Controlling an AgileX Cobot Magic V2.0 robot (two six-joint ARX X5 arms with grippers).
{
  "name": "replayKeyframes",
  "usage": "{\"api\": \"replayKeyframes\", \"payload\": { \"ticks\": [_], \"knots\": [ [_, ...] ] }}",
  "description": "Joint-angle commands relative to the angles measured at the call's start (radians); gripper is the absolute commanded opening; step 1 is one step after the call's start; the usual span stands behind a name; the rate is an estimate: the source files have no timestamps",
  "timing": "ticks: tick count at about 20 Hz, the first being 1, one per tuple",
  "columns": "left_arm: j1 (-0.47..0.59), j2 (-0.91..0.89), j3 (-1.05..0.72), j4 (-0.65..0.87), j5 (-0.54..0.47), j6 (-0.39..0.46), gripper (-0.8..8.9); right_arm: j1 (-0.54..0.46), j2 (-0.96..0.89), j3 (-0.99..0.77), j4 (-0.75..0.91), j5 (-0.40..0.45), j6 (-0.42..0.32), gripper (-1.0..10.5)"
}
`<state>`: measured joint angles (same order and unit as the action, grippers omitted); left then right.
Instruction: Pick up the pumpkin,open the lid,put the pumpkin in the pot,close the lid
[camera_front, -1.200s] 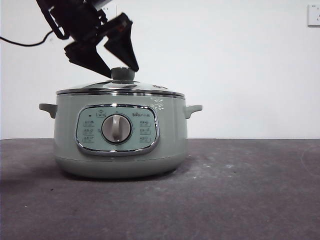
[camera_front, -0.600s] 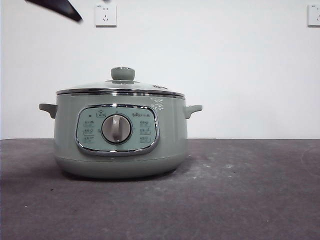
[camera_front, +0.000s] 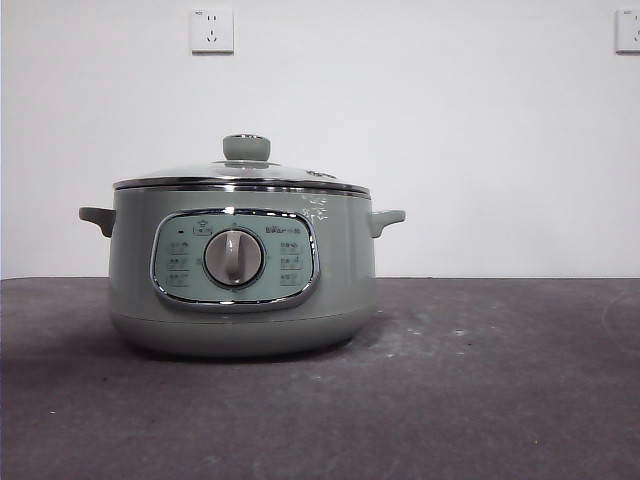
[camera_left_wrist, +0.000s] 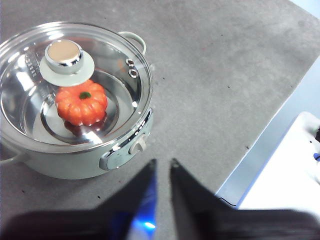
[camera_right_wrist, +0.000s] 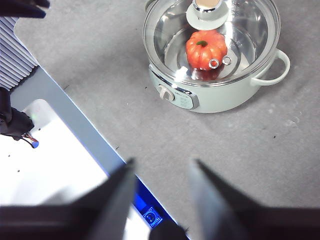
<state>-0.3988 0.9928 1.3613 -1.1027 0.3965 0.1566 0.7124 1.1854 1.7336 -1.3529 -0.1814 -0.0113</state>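
The sage-green pot (camera_front: 240, 300) stands on the table with the glass lid (camera_front: 240, 176) sitting flat on its rim, knob (camera_front: 246, 148) up. Through the glass, both wrist views show the orange pumpkin (camera_left_wrist: 81, 104) (camera_right_wrist: 206, 49) resting on the pot's floor, stem up. My left gripper (camera_left_wrist: 162, 162) hangs high above the table, off to the side of the pot (camera_left_wrist: 70, 165), its jaws drawn almost together with nothing between them. My right gripper (camera_right_wrist: 163, 162) is also high, away from the pot (camera_right_wrist: 225, 102), jaws spread and empty. Neither arm appears in the front view.
The grey table (camera_front: 480, 380) stretches to the right of the pot. Two wall sockets (camera_front: 212, 30) (camera_front: 627, 30) sit on the white wall behind. The table's edge and a white surface (camera_right_wrist: 45, 165) (camera_left_wrist: 295, 180) lie beyond it in the wrist views.
One second ago a gripper stood open around the lid's knob. It rose toward the top left and has left the front view. The lid stays on the pot.
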Motion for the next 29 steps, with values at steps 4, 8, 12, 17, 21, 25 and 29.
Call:
{"api": "replayKeyframes", "payload": {
  "ticks": [4,8,12,17,21,25,29],
  "knots": [
    [-0.001,0.001,0.002,-0.002,0.000,-0.003,-0.03,0.000,0.001,0.000,-0.010,0.000,0.021,0.0],
    [-0.001,0.001,0.002,-0.002,0.000,-0.003,-0.03,0.000,-0.002,0.000,-0.010,0.000,0.021,0.0],
    [-0.001,0.001,0.002,-0.001,0.000,-0.003,-0.03,0.000,-0.002,0.000,-0.010,0.000,0.021,0.0],
    [0.018,-0.014,0.001,0.042,-0.088,0.017,-0.03,0.000,-0.002,0.000,-0.010,0.000,0.021,0.0],
    [0.177,-0.108,-0.024,0.253,-0.029,0.108,-0.03,0.000,-0.002,0.000,-0.011,0.000,0.021,0.0],
    [0.329,-0.298,-0.275,0.638,-0.005,0.105,-0.03,0.000,-0.002,0.000,-0.011,0.000,0.021,0.0],
    [0.391,-0.500,-0.639,0.954,-0.056,0.097,-0.03,0.000,-0.002,0.000,-0.011,0.000,0.021,0.0]
  ]
}}
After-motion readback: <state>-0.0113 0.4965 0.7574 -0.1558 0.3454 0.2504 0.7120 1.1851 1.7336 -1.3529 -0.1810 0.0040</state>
